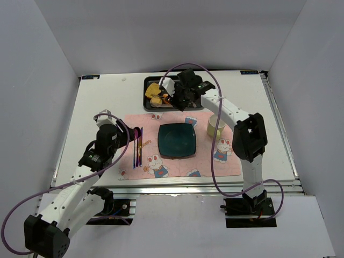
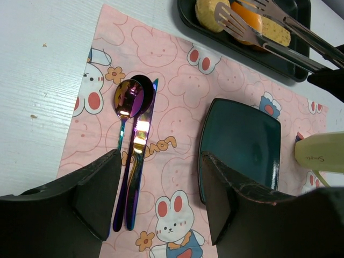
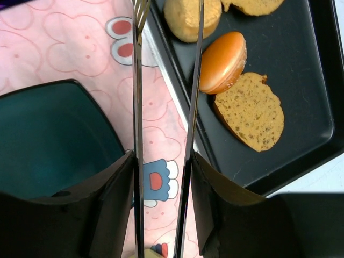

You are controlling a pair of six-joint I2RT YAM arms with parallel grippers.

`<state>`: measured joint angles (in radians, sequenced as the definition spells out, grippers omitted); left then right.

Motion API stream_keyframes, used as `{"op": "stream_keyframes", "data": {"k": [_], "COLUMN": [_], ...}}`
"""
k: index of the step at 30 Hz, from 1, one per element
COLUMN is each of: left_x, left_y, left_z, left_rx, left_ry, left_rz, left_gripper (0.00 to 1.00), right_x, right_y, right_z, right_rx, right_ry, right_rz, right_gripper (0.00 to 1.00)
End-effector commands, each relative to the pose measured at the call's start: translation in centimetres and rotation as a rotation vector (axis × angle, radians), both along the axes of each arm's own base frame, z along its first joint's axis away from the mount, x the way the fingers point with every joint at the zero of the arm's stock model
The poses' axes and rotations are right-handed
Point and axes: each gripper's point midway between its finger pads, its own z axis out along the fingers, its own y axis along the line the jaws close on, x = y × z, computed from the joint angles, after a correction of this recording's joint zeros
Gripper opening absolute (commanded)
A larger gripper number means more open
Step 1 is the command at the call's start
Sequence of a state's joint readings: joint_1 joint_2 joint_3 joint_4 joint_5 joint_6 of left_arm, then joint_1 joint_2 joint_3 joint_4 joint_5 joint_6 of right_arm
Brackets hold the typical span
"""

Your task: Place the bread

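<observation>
The right gripper (image 3: 163, 161) is clamped on a pair of silver metal tongs (image 3: 138, 107), whose blades stand apart above the small round golden-tan bun (image 3: 188, 21) lying in the black rectangular tray (image 3: 306, 80). The left gripper (image 2: 161, 161) hangs spread wide and empty over the pink rabbit-print placemat (image 2: 177, 123) on the white table (image 1: 102, 102), with plain grey walls (image 1: 43, 54) around

White arms (image 1: 72, 185), black joints, purple cables (image 1: 212, 161)

White table (image 1: 102, 102) — pink placemat (image 1: 177, 167), black tray (image 1: 146, 97)

Parted left pincer (image 2: 161, 157) hangs by cutlery (image 2: 137, 141), left of teal plate (image 2: 242, 141).
</observation>
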<state>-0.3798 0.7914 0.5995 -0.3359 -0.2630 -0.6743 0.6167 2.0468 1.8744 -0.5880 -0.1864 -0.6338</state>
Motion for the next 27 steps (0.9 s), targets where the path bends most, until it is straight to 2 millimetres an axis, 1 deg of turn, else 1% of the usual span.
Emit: {"op": "stream_keyframes", "data": {"k": [1, 3, 4, 8, 12, 13, 16, 18, 19, 22, 24, 27], "left_x": [0.3, 0.4, 0.4, 0.5, 0.4, 0.4, 0.4, 0.4, 0.4, 0.3, 0.3, 0.2], "left_y": [0.0, 0.0, 0.0, -0.1, -0.1, -0.1, -0.1, -0.2, -0.1, -0.1, 0.0, 0.0], "left_z": [0.0, -0.1, 0.0, -0.2, -0.3, -0.4, -0.6, -0.6, -0.7, -0.7, -0.6, -0.7], "left_rx": [-0.005, -0.003, -0.004, -0.002, -0.004, -0.002, -0.006, -0.01, -0.009, -0.008, -0.008, -0.011], "left_ry": [-0.006, -0.005, -0.006, -0.003, -0.001, 0.0, -0.001, -0.003, -0.001, -0.002, -0.003, -0.004], "left_rz": [0.01, 0.008, 0.008, 0.005, 0.005, 0.004, 0.004, 0.004, 0.004, 0.007, 0.008, 0.01], "left_gripper": [0.7, 0.7, 0.7, 0.7, 0.7, 0.71, 0.71, 0.71, 0.71, 0.71, 0.71, 0.71], "right_x": [1.8, 2.1, 2.1, 2.1, 2.3, 2.0, 1.9, 1.5, 1.5, 1.4, 1.7, 1.8], "right_y": [0.6, 0.7, 0.7, 0.9, 0.9, 1.1, 1.2, 1.3, 1.5, 1.7, 1.3, 1.3], "right_z": [0.3, 0.0, -0.4, -1.1, -1.3, -1.6, -1.7, -2.6, -2.6, -3.3, -3.5, -3.7], "right_rx": [0.006, -0.004, -0.01, -0.02, -0.03, -0.038, -0.049, -0.08, -0.083, -0.097, -0.117, -0.132], "right_ry": [-0.067, -0.084, -0.081, -0.087, -0.105, -0.107, -0.127, -0.139, -0.148, -0.152, -0.163, -0.174], "right_rz": [-0.03, -0.038, -0.039, -0.041, -0.047, -0.038, -0.029, -0.019, -0.018, -0.018, -0.038, -0.048], "right_gripper": [0.49, 0.49, 0.5, 0.5, 0.51, 0.51, 0.51, 0.5, 0.5, 0.5, 0.5, 0.49]}}
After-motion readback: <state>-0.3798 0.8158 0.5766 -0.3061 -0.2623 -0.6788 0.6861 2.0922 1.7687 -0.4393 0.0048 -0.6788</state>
